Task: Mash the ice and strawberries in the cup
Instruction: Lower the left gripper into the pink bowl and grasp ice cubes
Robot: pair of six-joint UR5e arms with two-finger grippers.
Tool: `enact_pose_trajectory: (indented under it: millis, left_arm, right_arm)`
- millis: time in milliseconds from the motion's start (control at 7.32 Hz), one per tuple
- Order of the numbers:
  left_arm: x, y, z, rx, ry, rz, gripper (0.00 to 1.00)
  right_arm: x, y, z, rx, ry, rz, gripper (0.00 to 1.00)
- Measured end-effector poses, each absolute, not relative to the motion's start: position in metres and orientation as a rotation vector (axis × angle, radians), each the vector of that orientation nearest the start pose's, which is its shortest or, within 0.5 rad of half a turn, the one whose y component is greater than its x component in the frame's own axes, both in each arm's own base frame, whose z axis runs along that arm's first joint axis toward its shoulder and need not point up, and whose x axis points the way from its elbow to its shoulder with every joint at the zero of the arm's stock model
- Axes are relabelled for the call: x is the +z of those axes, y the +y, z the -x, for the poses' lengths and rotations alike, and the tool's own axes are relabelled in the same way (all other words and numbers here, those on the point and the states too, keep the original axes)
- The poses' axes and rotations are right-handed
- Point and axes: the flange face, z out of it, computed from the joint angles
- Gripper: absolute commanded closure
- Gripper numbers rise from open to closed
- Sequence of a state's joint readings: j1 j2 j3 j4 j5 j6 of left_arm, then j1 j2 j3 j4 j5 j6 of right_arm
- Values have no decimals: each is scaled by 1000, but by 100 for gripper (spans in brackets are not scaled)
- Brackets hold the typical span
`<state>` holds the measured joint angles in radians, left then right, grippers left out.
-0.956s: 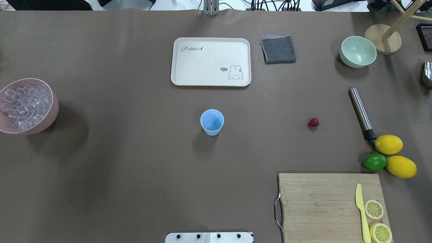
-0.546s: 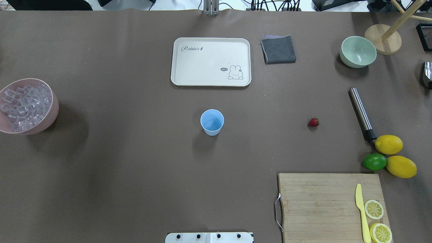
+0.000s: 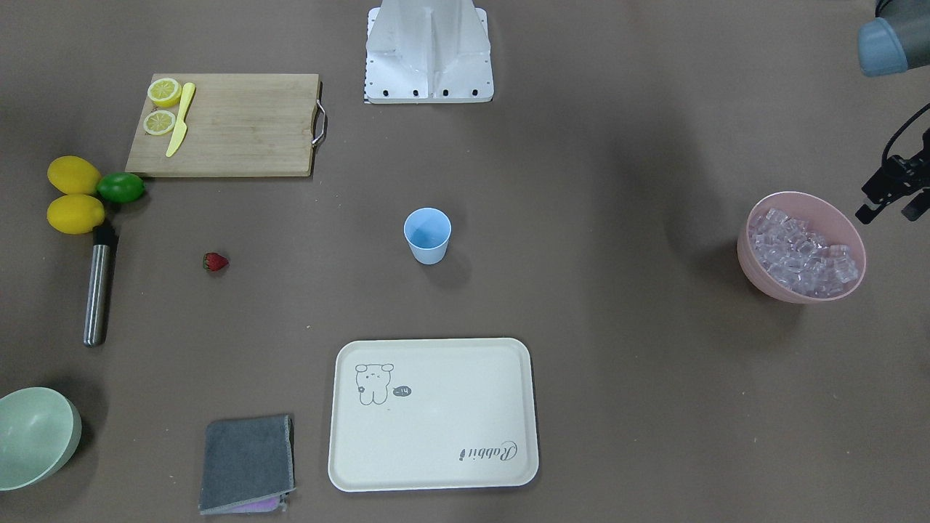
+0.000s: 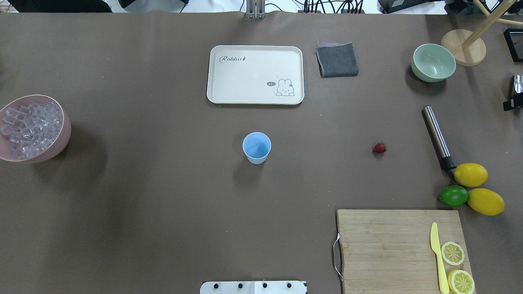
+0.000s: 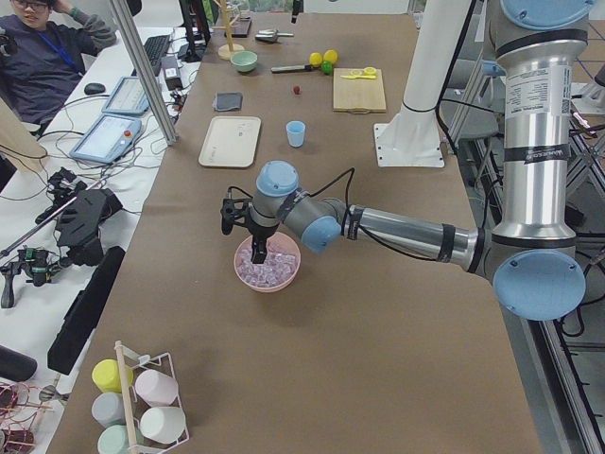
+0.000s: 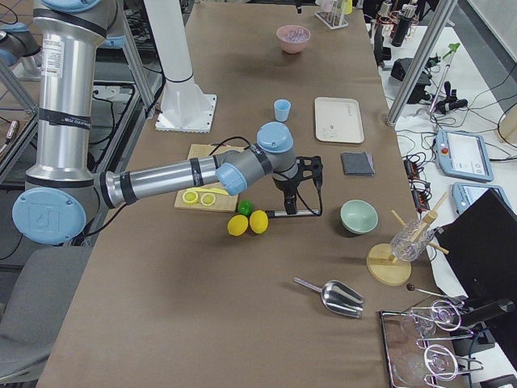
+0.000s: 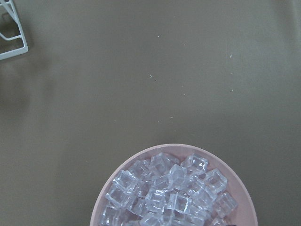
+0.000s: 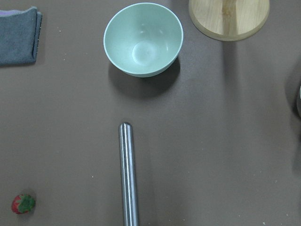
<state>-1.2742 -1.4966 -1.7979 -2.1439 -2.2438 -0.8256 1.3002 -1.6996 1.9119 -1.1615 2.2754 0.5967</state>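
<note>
The light blue cup [image 4: 256, 147] stands upright and empty at mid-table, also in the front view [image 3: 427, 234]. The red strawberry [image 4: 379, 148] lies alone on the table to its right; it shows at the bottom left of the right wrist view [image 8: 23, 204]. The ice cubes [image 3: 803, 250] fill the pink bowl [image 4: 61, 141] at the left edge. My left gripper [image 3: 888, 211] hangs beside and above that bowl, fingers apart and empty. My right gripper [image 6: 289, 198] hovers over the steel muddler [image 4: 438, 136]; only a sliver of it [image 4: 513, 104] shows overhead, its jaws unreadable.
A cream tray [image 4: 255, 74], grey cloth [image 4: 337, 60] and pale green bowl [image 4: 433, 62] sit at the back. Two lemons [image 4: 470, 174], a lime [image 4: 453, 196] and a cutting board [image 4: 388, 245] with knife and lemon slices lie front right. A wooden stand [image 4: 463, 47] stands back right.
A black part of my right gripper has come into the overhead view at the right edge. The cup, strawberry and ice bowl have not moved.
</note>
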Motion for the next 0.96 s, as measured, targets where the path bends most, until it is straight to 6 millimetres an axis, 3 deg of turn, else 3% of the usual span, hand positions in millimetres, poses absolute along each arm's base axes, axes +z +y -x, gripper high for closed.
enact_pose_trajectory:
  millis: [273, 683, 956]
  left_arm:
    - [523, -455, -95, -145, 1015, -354, 3]
    - [574, -407, -152, -17, 977, -387, 3]
    - [597, -394, -167, 4, 937, -358, 8]
  right_arm:
    - [505, -456, 55, 82, -862, -268, 0]
    - [506, -456, 58, 74, -858, -271, 0]
    - [506, -455, 59, 71, -858, -270, 0]
